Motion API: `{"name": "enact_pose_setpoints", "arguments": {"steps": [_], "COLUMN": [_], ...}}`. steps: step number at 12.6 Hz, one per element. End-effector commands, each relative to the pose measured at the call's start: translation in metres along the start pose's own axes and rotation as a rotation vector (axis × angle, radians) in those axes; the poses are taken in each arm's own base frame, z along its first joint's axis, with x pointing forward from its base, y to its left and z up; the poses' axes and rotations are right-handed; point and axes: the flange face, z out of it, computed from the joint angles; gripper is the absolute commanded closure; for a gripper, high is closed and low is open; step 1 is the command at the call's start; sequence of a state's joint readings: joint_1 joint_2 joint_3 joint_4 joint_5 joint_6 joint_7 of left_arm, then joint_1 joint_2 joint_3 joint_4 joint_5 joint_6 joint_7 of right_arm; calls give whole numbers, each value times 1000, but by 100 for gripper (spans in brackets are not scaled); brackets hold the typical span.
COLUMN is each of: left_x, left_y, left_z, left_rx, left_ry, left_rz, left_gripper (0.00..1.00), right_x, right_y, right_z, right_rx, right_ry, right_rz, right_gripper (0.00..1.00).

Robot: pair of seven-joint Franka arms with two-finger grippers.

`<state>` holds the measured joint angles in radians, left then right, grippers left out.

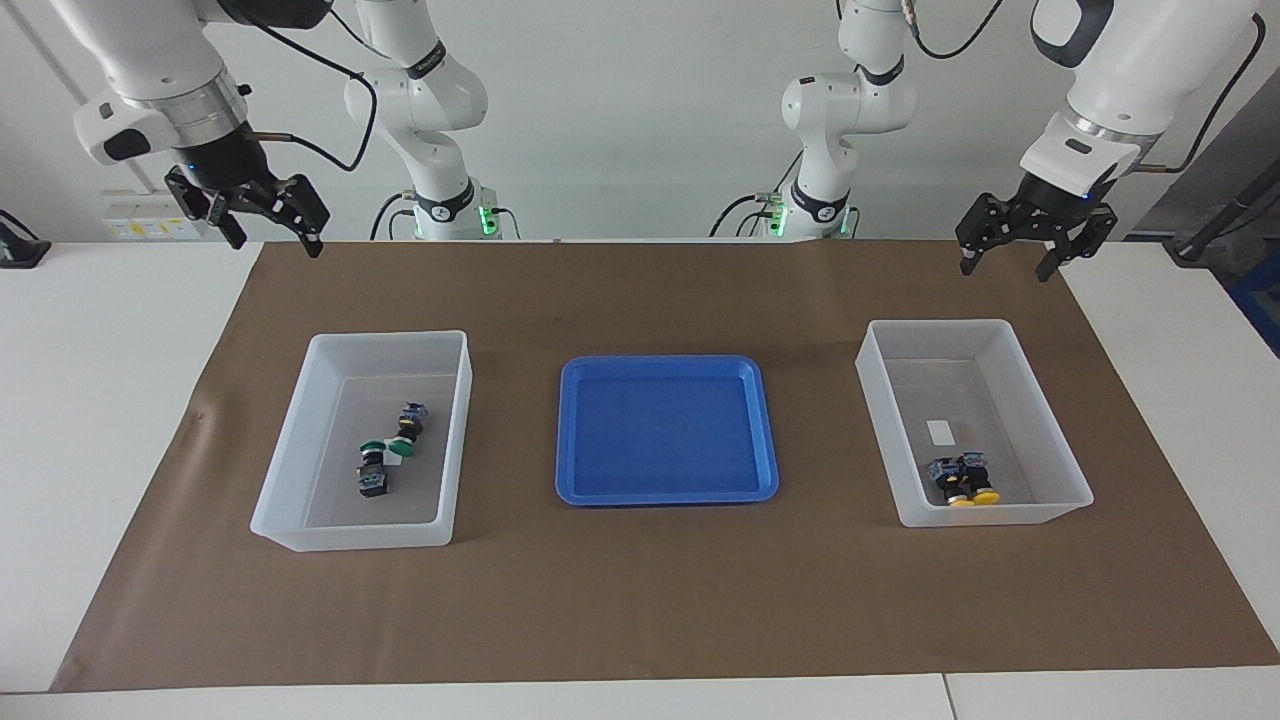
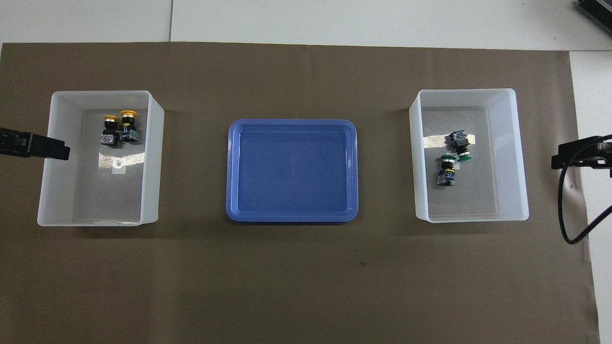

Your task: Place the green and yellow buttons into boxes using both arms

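Left tool (image 1: 1012, 258) and right tool (image 1: 270, 232) hang open, empty, largely cut off overhead. Yellow buttons (image 1: 966, 482) and green buttons (image 1: 390, 450) lie boxed.

High facing camera opposite the robots, steep overhead camera above them; shared brown mat (image 1: 640, 590).

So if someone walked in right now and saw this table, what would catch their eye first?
Probably the bright blue tray, bare in the middle of the brown mat. On either side of it stands a translucent box: the box at the right arm's end holds the two green buttons, the box at the left arm's end the two yellow buttons. The left gripper and right gripper hang open in the air, holding nothing.
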<state>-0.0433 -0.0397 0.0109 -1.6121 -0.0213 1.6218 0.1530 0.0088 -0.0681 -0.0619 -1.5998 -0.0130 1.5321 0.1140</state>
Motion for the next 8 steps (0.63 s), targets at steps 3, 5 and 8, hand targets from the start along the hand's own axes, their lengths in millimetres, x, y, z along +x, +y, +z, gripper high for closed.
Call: {"name": "enact_pose_setpoints", "arguments": {"steps": [3, 5, 8], "left_x": [-2, -5, -8], "left_y": [1, 3, 4], "left_z": [-6, -8, -11], "left_rx": [6, 5, 6], "left_ry": [-44, -46, -46], "left_rz": [-13, -5, -59], "left_gripper": [0, 0, 0], "right_x": [-1, -1, -2], "right_y": [0, 1, 1], "right_z": [0, 1, 0], "right_rx": [-10, -8, -8], "right_ry": [2, 1, 1], "right_rz": [-6, -3, -4], "right_gripper": [0, 0, 0]}}
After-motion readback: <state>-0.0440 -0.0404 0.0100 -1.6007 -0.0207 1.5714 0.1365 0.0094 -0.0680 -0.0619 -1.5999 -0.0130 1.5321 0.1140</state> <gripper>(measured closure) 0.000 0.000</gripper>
